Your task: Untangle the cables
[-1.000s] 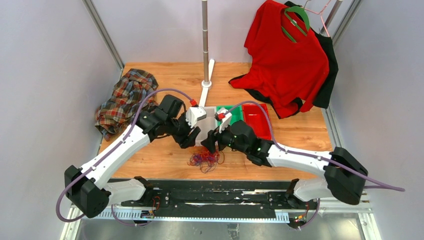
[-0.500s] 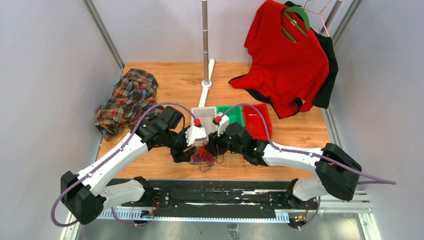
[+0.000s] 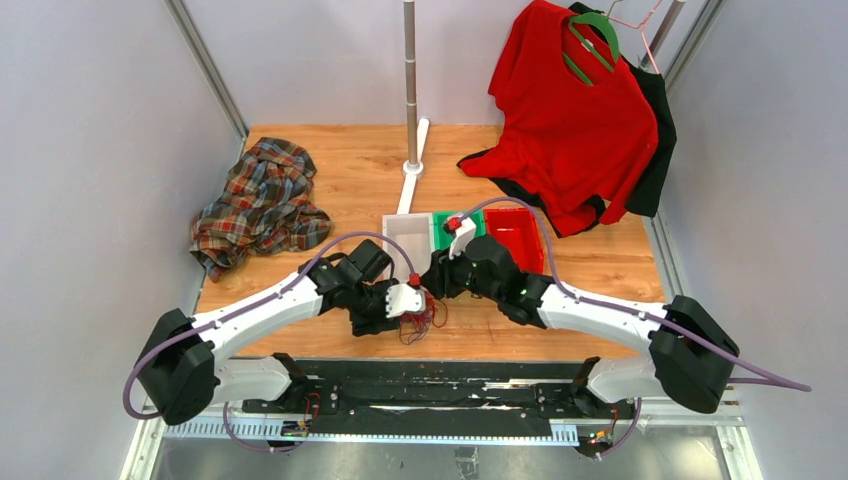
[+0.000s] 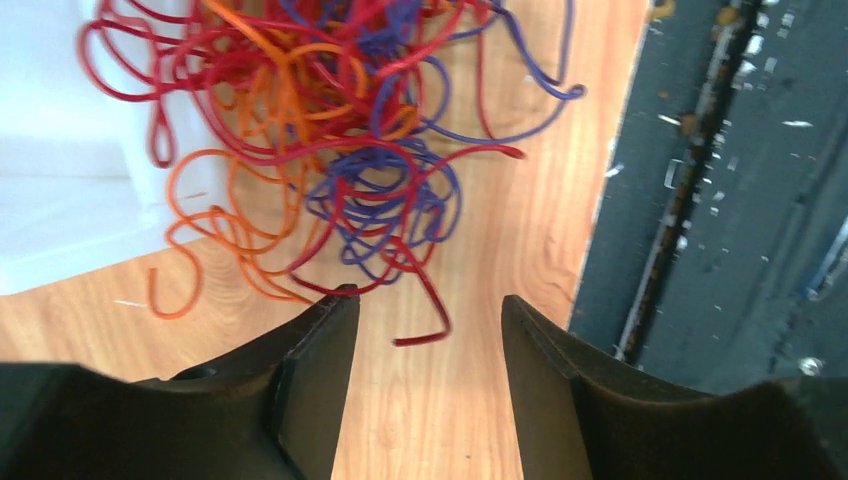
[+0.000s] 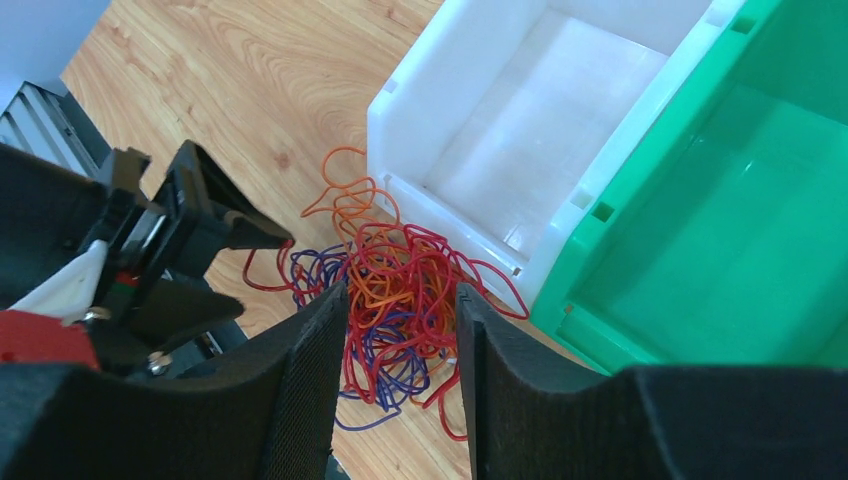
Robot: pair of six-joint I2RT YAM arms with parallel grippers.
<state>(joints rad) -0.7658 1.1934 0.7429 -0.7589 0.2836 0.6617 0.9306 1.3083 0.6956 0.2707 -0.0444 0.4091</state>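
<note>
Cables [image 5: 395,290]: red/orange/purple tangle on tbl [image 5: 250,80], against white bin [image 5: 540,110].

Tangled thin red and purple cables [image 3: 421,319] lie on the wooden counter [image 3: 340,170], near a white plastic bin [image 3: 403,236].

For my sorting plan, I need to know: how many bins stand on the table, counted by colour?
White bin: 1
Green bin: 1
Red bin: 1
Total: 3
</note>
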